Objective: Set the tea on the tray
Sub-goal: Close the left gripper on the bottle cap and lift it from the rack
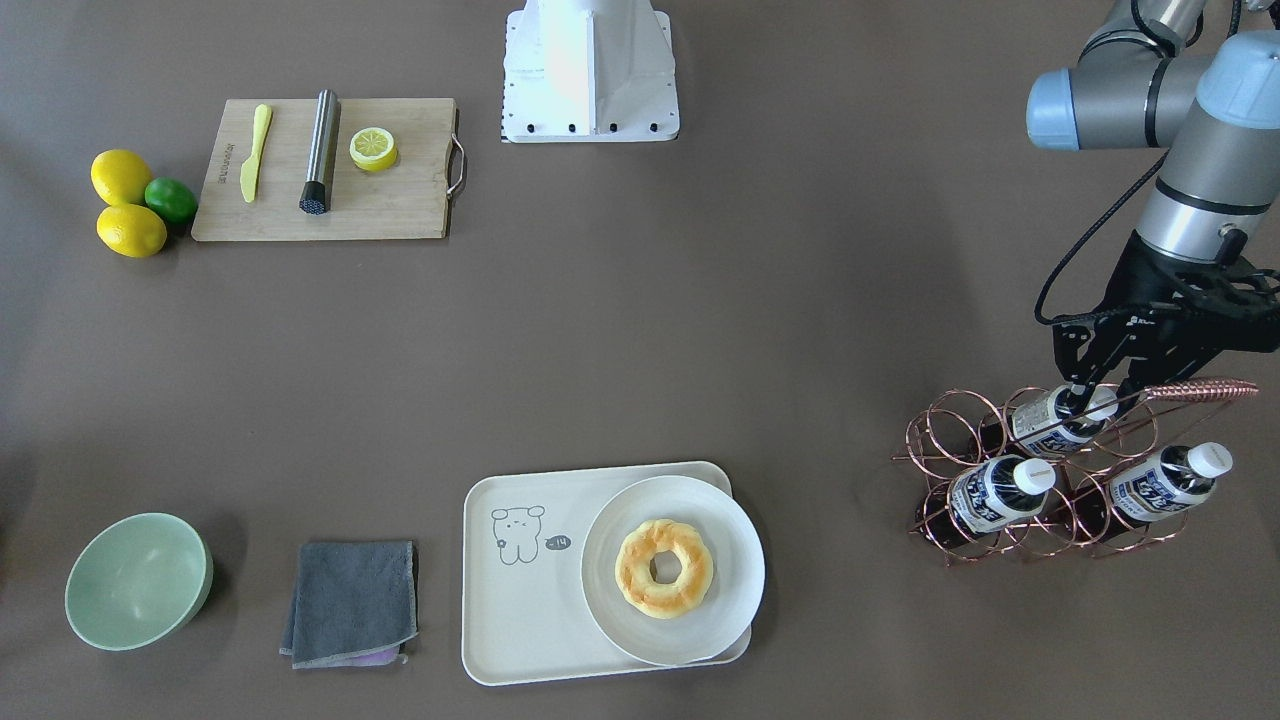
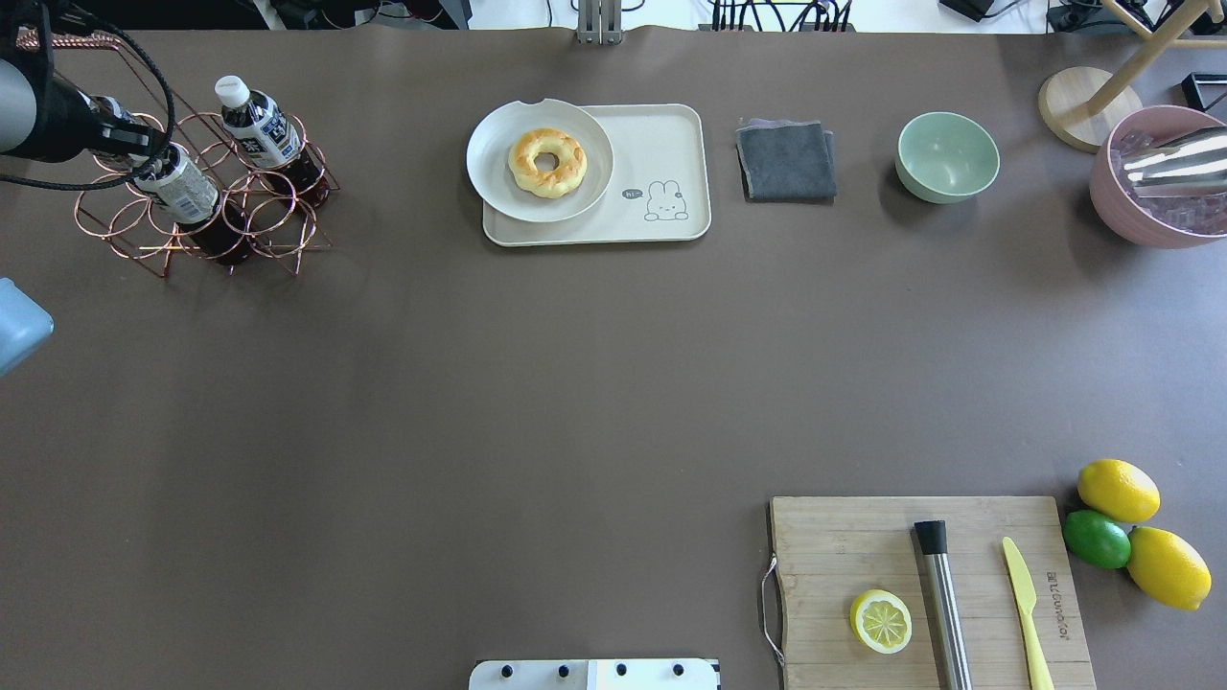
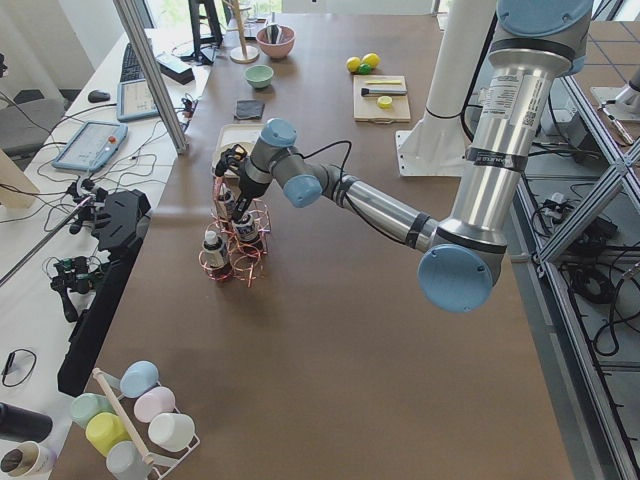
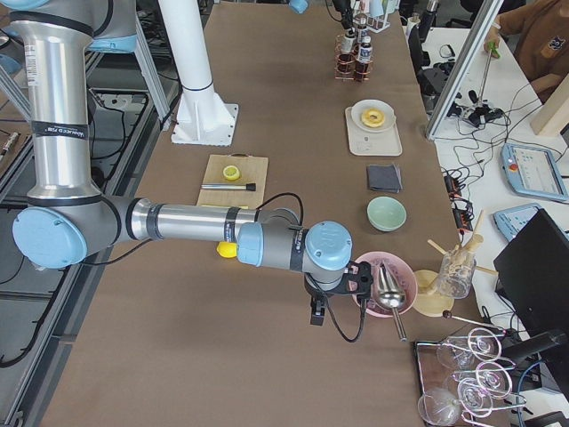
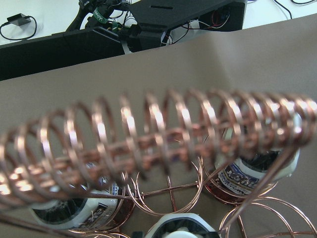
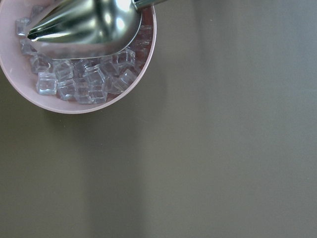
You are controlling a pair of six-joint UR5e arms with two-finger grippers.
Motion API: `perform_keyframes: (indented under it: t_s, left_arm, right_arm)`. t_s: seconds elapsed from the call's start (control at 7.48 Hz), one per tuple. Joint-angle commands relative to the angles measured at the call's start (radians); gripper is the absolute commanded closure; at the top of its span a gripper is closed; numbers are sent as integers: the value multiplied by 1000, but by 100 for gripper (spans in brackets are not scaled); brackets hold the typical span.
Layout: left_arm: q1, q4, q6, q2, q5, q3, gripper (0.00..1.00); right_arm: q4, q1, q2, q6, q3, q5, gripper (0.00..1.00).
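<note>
Three tea bottles lie in a copper wire rack [image 1: 940,430] at the table's end. My left gripper [image 1: 1100,392] is down on the top tea [image 1: 1045,422], closing, with a finger on each side of its white cap. Two more bottles [image 1: 990,492] [image 1: 1165,483] lie lower in the rack. The left wrist view shows the rack's coiled handle [image 5: 158,144] and a cap [image 5: 181,225] below it. The cream tray [image 1: 520,610] with the bear drawing holds a white plate [image 1: 700,620] and a doughnut [image 1: 664,567]. My right gripper [image 4: 313,313] is open.
A pink bowl [image 6: 143,64] of ice cubes with a metal scoop [image 6: 84,22] sits below the right wrist. A grey cloth [image 1: 352,600] and green bowl [image 1: 138,580] lie beside the tray. The cutting board [image 1: 400,200], lemons and a lime are near the robot base [image 1: 590,70].
</note>
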Motion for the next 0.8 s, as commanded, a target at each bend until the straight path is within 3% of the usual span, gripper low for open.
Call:
perform_keyframes:
  t_s: [0.0,0.4,0.67]
  left_arm:
    - [-2,0,0,1,-5,-10,100]
    - [-109,13,11,-22,-167,-16,100]
    - [-132,154,26,-54,-172,-95,100]
  right_arm:
    - [0,0,-3,-2,-1,0,0]
    - [0,0,-3,-3,-4,0,0]
    - [0,0,-3,-3,-4,0,0]
